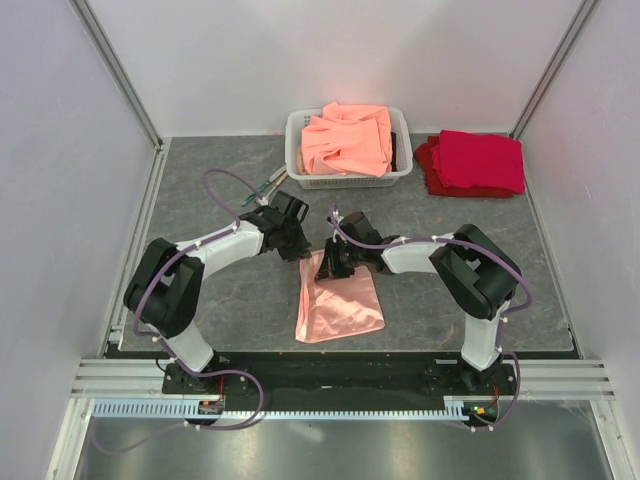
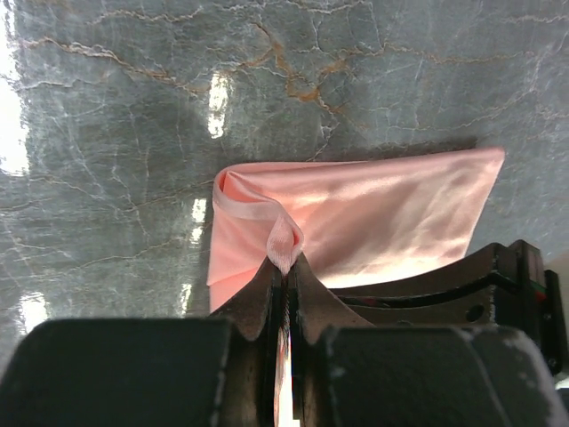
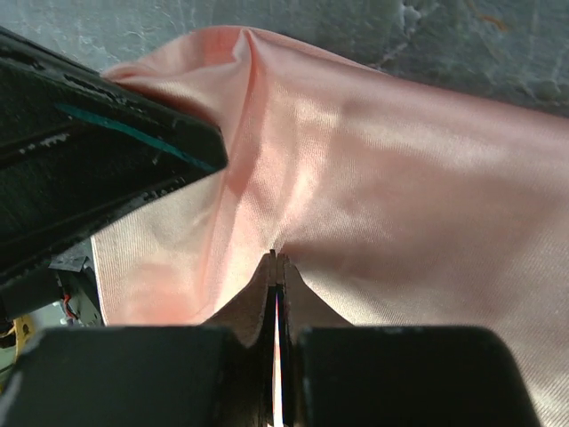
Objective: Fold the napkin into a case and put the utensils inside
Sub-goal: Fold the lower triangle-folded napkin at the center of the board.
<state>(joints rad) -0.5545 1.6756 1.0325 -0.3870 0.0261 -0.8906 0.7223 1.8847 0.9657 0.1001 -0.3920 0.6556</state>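
The pale-pink napkin (image 1: 340,305) lies on the grey bench (image 1: 240,300) between the arms, its far edge raised. The left arm's fingers (image 2: 264,294) pinch a fold at one corner, and the right arm's fingers (image 3: 253,307) pinch the cloth close alongside. What seem to be the utensils (image 1: 268,186) lie farther back, apart.

far edge of napkin (image 1: 338,305) hidden, utensils (image 1: 270,183) tiny and indistinct
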